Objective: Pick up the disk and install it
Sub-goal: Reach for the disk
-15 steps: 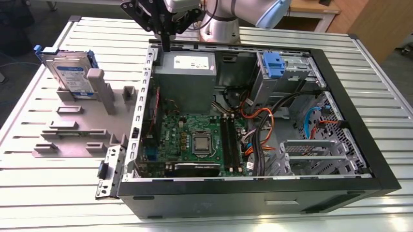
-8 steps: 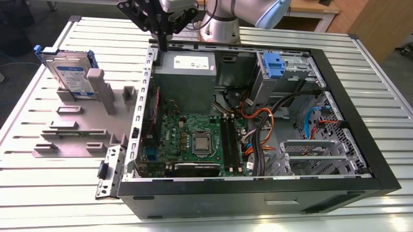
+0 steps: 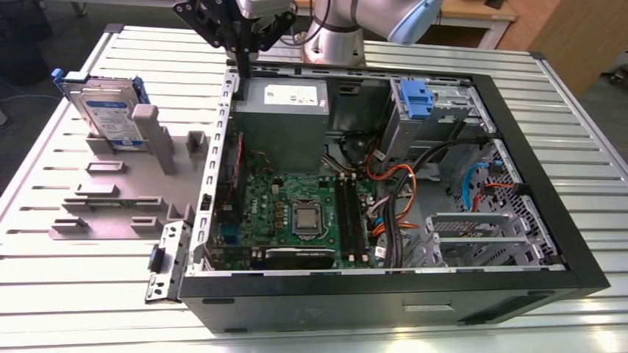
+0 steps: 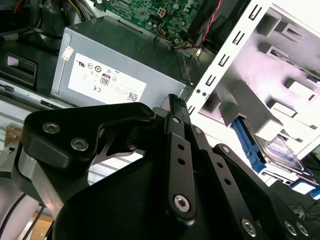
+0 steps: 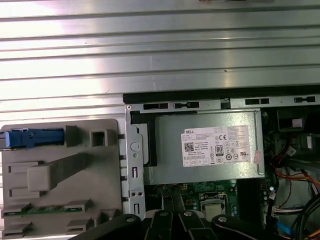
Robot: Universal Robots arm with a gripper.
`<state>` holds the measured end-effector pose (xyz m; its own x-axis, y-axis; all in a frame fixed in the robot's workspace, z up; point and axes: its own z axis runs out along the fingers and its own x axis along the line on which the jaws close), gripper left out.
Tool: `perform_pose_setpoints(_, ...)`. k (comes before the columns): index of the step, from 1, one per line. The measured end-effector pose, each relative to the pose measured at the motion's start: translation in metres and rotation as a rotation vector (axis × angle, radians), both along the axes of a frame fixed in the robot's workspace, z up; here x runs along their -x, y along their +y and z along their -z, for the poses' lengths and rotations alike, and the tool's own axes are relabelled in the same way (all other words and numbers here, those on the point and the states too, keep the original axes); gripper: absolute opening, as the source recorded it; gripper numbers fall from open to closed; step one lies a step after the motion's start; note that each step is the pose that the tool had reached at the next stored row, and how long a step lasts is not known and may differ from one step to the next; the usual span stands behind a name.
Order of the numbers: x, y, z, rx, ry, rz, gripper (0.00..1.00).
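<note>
Pick-up not begun: my jaws are empty, and the flat silver-metal disk [image 3: 103, 110], with its blue-and-white label and blue plastic rails, stands in its holder.

My jaws hang at the top centre of the exterior view, over the back edge of the open black computer case [image 3: 393, 298] and above the grey power-supply box [image 3: 284, 118]. Their tips look drawn together with nothing between them. The disk stands on edge in the grey plastic stand [image 3: 108, 213] at the upper left of that view, on the slatted metal counter [image 3: 59, 294], well apart from me. By my judgement I am at the approach. The grasp calls for spreading the jaws, crossing to the stand and coming down over the disk's upper edge, clear of the grey post [image 3: 149, 132] in front.
</note>
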<state>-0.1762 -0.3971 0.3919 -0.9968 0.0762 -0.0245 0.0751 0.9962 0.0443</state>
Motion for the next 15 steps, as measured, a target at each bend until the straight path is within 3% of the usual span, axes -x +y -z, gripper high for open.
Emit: perform_pose_setpoints(15, 0.0041, 0.0, 0.0, 0.0, 0.0, 0.0, 0.11)
